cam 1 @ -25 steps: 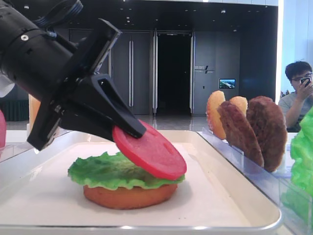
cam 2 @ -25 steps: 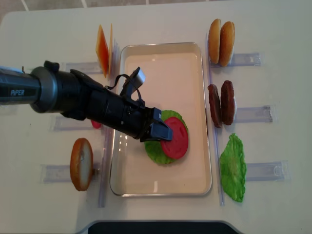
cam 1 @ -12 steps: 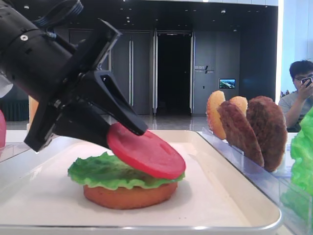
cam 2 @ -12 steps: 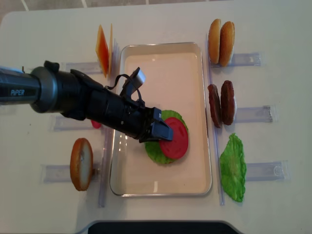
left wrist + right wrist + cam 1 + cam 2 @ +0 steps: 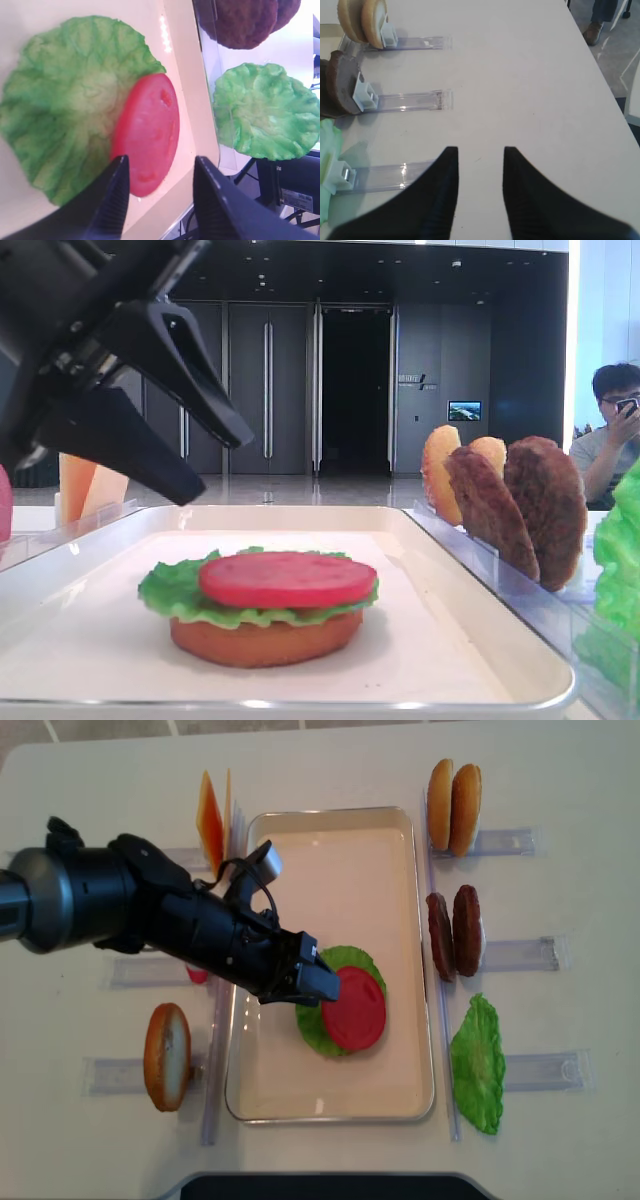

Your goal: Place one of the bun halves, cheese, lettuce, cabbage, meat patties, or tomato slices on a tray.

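Observation:
A white tray (image 5: 330, 820) holds a stack: a bun half (image 5: 265, 640) at the bottom, a lettuce leaf (image 5: 170, 590) on it, and a tomato slice (image 5: 288, 578) lying flat on top. My left gripper (image 5: 225, 465) hangs open above and to the left of the stack, touching nothing. From the left wrist view, the tomato slice (image 5: 147, 132) rests on the right part of the lettuce (image 5: 65, 100), below the spread jaws of the left gripper (image 5: 161, 162). My right gripper (image 5: 481, 150) is open over bare table, right of the racks.
Clear racks flank the tray. On the right stand two bun halves (image 5: 453, 793), two meat patties (image 5: 453, 932) and a lettuce leaf (image 5: 478, 1063). On the left are cheese slices (image 5: 212, 820) and a bun half (image 5: 167, 1055). A seated person (image 5: 610, 430) is in the background.
The left gripper opened and let go of the tomato slice, which tipped down flat onto the lettuce. The gripper then lifted and drew back to the left.

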Robot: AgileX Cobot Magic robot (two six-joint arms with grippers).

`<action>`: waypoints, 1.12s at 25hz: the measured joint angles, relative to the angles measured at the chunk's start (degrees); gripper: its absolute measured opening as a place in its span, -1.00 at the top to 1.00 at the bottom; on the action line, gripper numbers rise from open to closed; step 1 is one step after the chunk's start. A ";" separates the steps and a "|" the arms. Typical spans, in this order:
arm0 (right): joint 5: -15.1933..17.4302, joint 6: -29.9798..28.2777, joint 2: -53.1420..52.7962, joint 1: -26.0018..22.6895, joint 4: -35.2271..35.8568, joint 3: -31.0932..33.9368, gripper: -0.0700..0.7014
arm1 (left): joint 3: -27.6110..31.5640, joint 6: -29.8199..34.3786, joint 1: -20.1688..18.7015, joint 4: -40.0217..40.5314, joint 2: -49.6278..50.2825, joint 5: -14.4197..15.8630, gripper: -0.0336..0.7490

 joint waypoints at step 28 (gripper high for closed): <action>0.00 0.00 0.00 0.00 0.00 0.00 0.19 | -8.73 -32.16 15.30 52.27 -23.06 13.40 0.08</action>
